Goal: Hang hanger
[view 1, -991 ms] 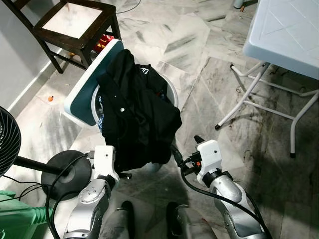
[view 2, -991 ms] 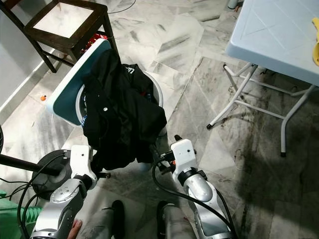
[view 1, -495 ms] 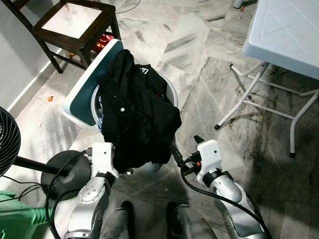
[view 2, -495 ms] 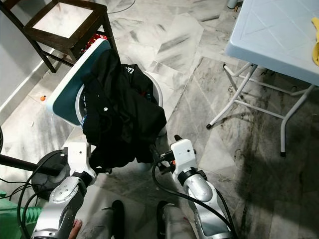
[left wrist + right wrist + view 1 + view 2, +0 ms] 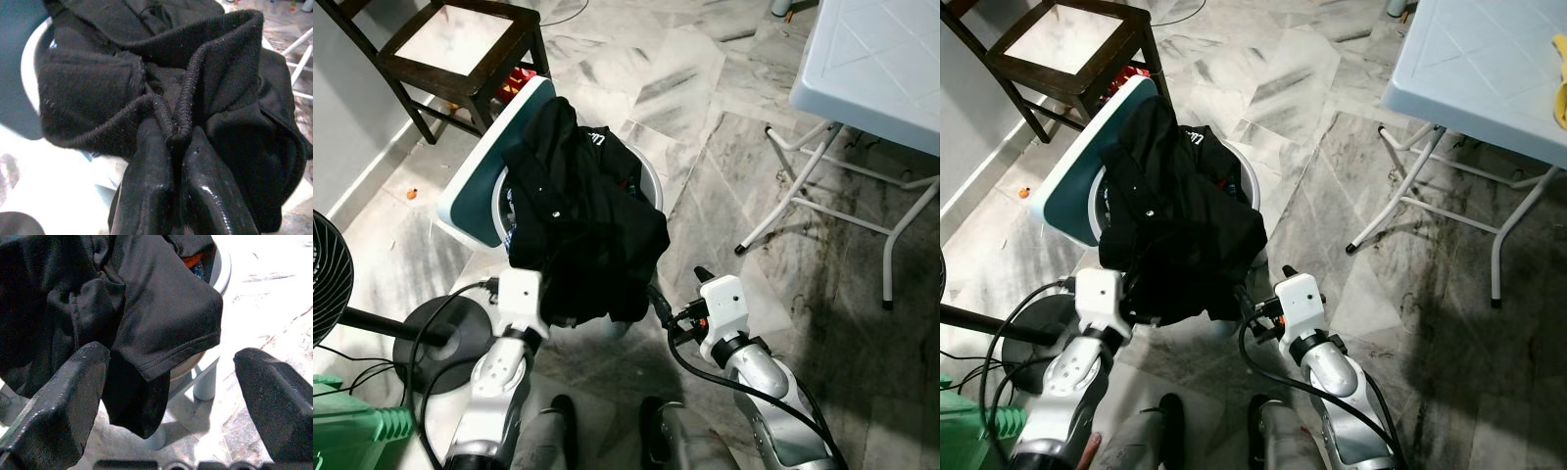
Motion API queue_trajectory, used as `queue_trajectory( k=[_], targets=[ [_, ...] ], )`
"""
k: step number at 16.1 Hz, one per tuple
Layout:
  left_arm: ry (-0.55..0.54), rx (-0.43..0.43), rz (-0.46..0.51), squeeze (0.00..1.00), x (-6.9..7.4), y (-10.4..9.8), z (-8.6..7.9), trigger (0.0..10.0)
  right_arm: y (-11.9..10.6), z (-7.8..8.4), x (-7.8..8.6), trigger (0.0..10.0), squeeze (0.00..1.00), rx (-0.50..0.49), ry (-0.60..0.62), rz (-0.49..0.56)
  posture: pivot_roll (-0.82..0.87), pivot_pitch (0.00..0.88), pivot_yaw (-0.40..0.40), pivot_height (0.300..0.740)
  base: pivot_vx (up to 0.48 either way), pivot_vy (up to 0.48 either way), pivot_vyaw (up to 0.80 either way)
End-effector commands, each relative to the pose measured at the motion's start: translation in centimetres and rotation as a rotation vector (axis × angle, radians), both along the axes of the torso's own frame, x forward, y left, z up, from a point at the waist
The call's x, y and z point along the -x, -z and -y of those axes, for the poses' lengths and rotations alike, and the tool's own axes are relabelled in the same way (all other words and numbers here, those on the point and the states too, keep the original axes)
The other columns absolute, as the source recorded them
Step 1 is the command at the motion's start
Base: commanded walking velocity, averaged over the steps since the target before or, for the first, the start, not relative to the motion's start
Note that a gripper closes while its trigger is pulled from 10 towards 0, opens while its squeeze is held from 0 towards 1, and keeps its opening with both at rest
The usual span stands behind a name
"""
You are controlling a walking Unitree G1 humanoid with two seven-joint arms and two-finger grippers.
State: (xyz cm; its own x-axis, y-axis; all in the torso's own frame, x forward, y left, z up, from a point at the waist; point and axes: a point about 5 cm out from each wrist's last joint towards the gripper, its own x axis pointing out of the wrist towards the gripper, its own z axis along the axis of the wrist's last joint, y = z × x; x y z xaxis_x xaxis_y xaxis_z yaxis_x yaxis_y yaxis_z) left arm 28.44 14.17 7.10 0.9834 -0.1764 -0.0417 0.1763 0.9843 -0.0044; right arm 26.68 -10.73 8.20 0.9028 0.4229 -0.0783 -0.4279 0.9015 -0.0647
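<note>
Pinching the black garment, left gripper; right gripper open.

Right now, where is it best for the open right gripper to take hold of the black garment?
Probably the loose lower hem of the black garment, which hangs free over the basket's rim. The right gripper faces it, so come straight ahead from the robot's side.
</note>
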Motion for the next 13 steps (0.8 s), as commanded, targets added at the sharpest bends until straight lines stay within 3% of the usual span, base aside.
queue_trajectory(
  k=[1, 6, 7, 10, 11, 12, 13],
  targets=[
    [0.011, -0.035, 0.019, 0.0, -0.2, 0.2, 0.2, 0.0, 0.5, -0.2, 0.5, 10.0, 0.0, 0.006, -0.018, -0.026, -0.07, 0.309, -0.042, 0.74, 0.0, 0.0, 0.0],
    [0.107, -0.229, 0.211, 0.0, -4.1, -3.3, 1.4, 0.0, 0.5, -0.2, 0.4, 10.0, 0.0, 0.01, -0.023, -0.023, -0.08, 0.303, -0.045, 0.74, 0.0, 0.0, 0.0],
    [0.141, -0.266, 0.189, 0.0, -4.6, -3.2, 1.7, 0.0, 0.5, -0.1, 0.4, 10.0, 0.0, 0.009, -0.022, -0.023, -0.08, 0.302, -0.043, 0.74, 0.0, 0.0, 0.0],
    [0.269, -0.338, -0.06, 0.0, -4.4, 0.6, 2.6, 0.0, 0.5, -0.3, 0.5, 10.0, 0.0, 0.006, -0.021, -0.024, -0.09, 0.303, -0.039, 0.74, 0.0, 0.0, 0.0],
    [0.265, -0.324, -0.07, 0.0, -4.0, 1.2, 2.7, 1.7, 0.5, -0.3, 0.5, 10.0, 0.0, 0.004, -0.017, -0.024, -0.1, 0.307, -0.038, 0.74, 0.0, 0.0, 0.0],
    [0.254, -0.322, -0.085, 0.44, -3.7, 1.7, 2.6, 10.0, 0.5, -0.2, 0.6, 10.0, 0.0, 0.005, -0.013, -0.026, -0.1, 0.307, -0.038, 0.74, 0.0, 0.0, 0.0],
    [0.241, -0.326, -0.083, 0.99, -3.5, 2.0, 2.5, 10.0, 0.6, -0.1, 0.7, 10.0, 0.0, 0.006, -0.011, -0.027, -0.1, 0.307, -0.038, 0.74, 0.0, 0.0, 0.0]
  ],
)
